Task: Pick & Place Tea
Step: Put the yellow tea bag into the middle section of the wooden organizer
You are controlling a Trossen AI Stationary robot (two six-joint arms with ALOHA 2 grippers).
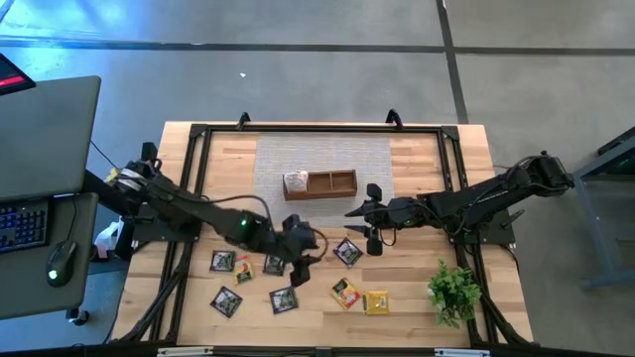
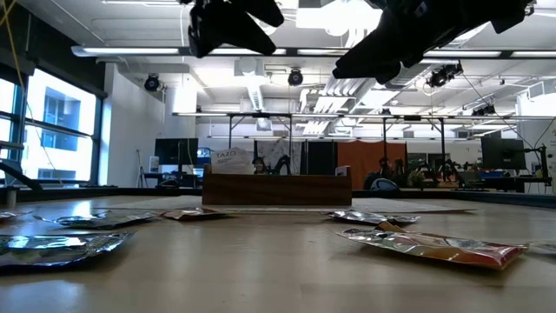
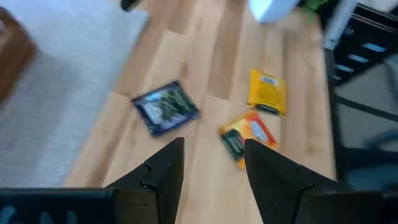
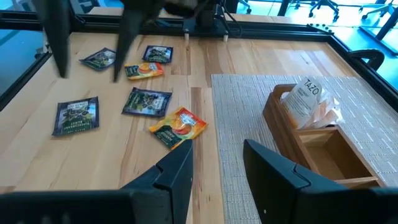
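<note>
Left hand [image 1: 298, 245], fingers apart and empty, hovers on the near side of the wooden tray [image 1: 332, 184], nearer than the right hand [image 1: 369, 220], seemingly also open, to the dark sachet [image 1: 347, 252] lying flat on the surface ahead.

Table [image 1: 417, 297]: tray [image 1: 319, 184] on grey mat [image 1: 322, 159]; eight sachets [image 1: 346, 293] scattered in front; plant [image 1: 454, 291]; left gripper [image 1: 301, 248], right gripper [image 1: 372, 218] above.

arms [image 1: 198, 210] — black, jointed | cabled | end effector fingers [image 3: 163, 174] — dark, angular
</note>
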